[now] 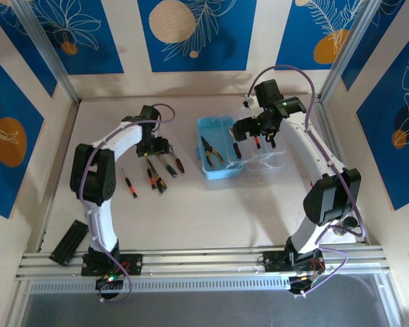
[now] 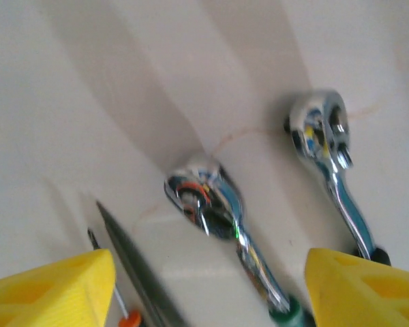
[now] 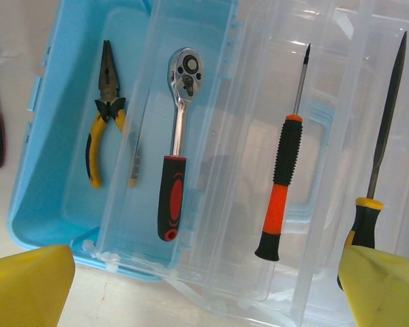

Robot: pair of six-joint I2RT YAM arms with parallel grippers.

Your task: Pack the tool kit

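- On the far left, our left hand hangs low over the counter. Its yellow fingers are apart and are not closed on anything.
- Right under this hand lie two shiny wrenches. The wrench with the green grip lies between the fingers. The second shiny wrench lies just to its right, and its handle runs down to the right finger.
- A thin dark rod lies by the left finger. We cannot tell what tool it is.
- From above, we see a bunch of loose screwdrivers on the counter just by the left hand. One lone screwdriver lies a bit more to the left.
- In the middle sits the blue case. It lies open on the counter, to the right of the loose tools.
- The yellow pliers lie flat in the blue half.
- The red-and-black wrench lies in a clear tray over the right part of the blue half.
- Next comes the orange screwdriver, then the long file, both in the clear half.
- Our right hand hangs over the open case. Its fingers are wide apart and hold nothing.
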